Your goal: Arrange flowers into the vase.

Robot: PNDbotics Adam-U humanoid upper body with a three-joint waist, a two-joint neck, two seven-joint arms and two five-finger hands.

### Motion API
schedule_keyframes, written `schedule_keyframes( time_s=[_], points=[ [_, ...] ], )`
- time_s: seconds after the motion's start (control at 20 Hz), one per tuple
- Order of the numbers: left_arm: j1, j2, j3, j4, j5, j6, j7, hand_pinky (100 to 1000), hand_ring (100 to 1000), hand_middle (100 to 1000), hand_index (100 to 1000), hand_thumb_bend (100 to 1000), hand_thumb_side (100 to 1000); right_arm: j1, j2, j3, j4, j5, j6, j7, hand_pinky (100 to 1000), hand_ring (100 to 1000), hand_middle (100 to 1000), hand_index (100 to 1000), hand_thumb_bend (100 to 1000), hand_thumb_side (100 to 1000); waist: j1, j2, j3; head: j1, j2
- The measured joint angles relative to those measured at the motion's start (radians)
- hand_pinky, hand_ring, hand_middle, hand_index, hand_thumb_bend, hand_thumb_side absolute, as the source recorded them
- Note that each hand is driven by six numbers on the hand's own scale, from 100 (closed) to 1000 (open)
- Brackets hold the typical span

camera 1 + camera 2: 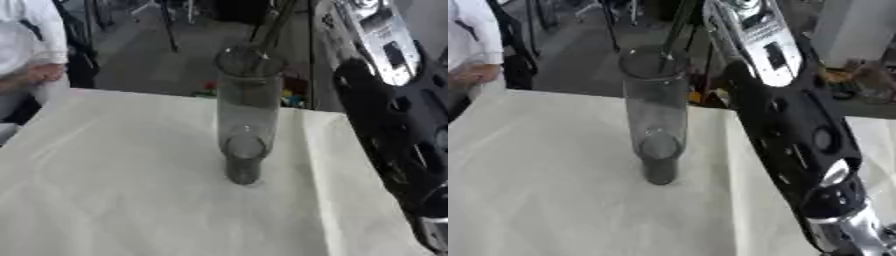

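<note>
One clear vase [247, 115] stands upright, with thin stems [273, 27] at its mouth.

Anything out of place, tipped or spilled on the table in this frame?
Nothing stands out. The clear vase stands upright on the white tablecloth, with no spill or damage visible. No flower heads show; only dark stems rise above its rim. The robot's right arm crosses the right side; no hand shows.

A white cloth [131, 190] covers the tabletop, with long creases running across it. At ten o'clock a person in a white sleeve [31, 35] sits at the far edge. At twelve o'clock, grey floor [157, 55] and dark legs [168, 25].
</note>
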Motion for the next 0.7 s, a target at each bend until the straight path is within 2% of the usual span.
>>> schedule_keyframes(
  time_s=[0.7],
  points=[
    [-0.004,0.000,0.000,0.000,0.001,-0.006,0.004,909,1000,885,971,374,1000,0.024,0.002,0.046,0.025,0.024,0.037,0.040,100,100,100,100,282,413,-0.010,0.007,0.003,-0.003,-0.006]
  ],
)
